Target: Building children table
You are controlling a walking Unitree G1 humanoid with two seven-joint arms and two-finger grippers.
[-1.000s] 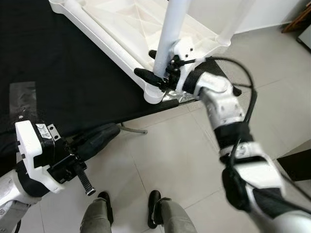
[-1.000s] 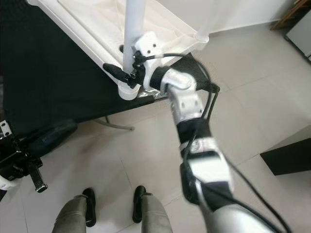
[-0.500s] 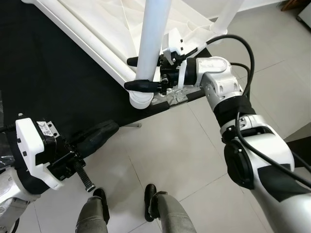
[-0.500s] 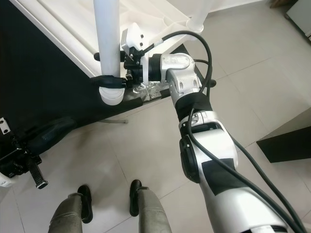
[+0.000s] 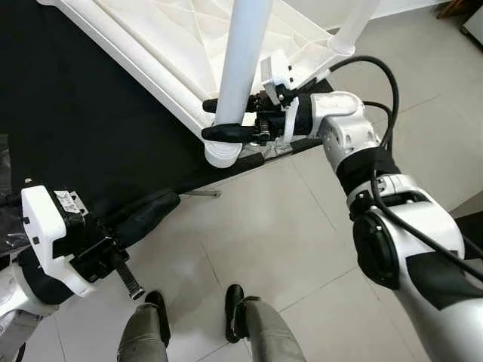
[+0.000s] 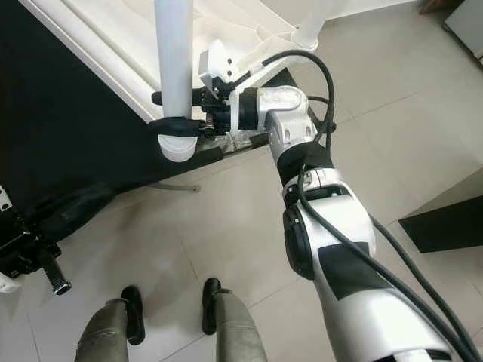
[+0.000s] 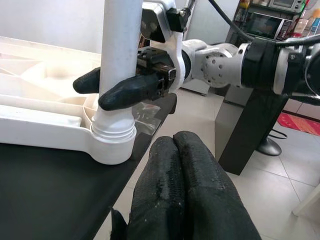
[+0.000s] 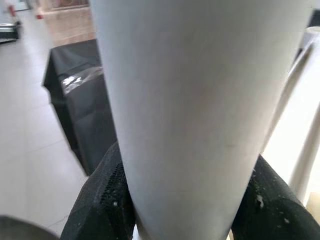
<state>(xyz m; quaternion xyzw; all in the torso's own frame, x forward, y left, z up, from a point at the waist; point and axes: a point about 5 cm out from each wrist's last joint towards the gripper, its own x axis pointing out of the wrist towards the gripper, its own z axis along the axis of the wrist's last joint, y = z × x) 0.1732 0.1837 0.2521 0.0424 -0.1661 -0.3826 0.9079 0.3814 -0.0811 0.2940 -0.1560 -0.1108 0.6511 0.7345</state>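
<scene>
The white plastic table top point(image 5: 136, 53) lies upside down on a black-covered table point(image 5: 75, 136). A white round leg point(image 5: 245, 53) stands upright in its near corner socket point(image 5: 224, 153). My right gripper point(image 5: 219, 121) is shut on this leg just above the socket, one black finger on each side of the leg point(image 8: 190, 100). In the left wrist view the leg point(image 7: 120, 45), the socket point(image 7: 112, 145) and the right gripper's fingers point(image 7: 125, 90) show from the side. My left gripper point(image 5: 170, 200) hangs low beside the table edge, shut with nothing in it, its fingers point(image 7: 175, 165) pressed together.
A second white leg point(image 5: 351, 26) stands at the far corner of the table top. Silver tape point(image 5: 283, 147) marks the black table's edge. Grey tile floor point(image 5: 272, 241) spreads below, with my feet point(image 5: 196, 313) on it. A dark cabinet point(image 6: 453, 226) stands at the right.
The view has shifted slightly. My right gripper stays shut on the leg, and its wrist has levelled out since a second ago. The left arm has hardly moved.
</scene>
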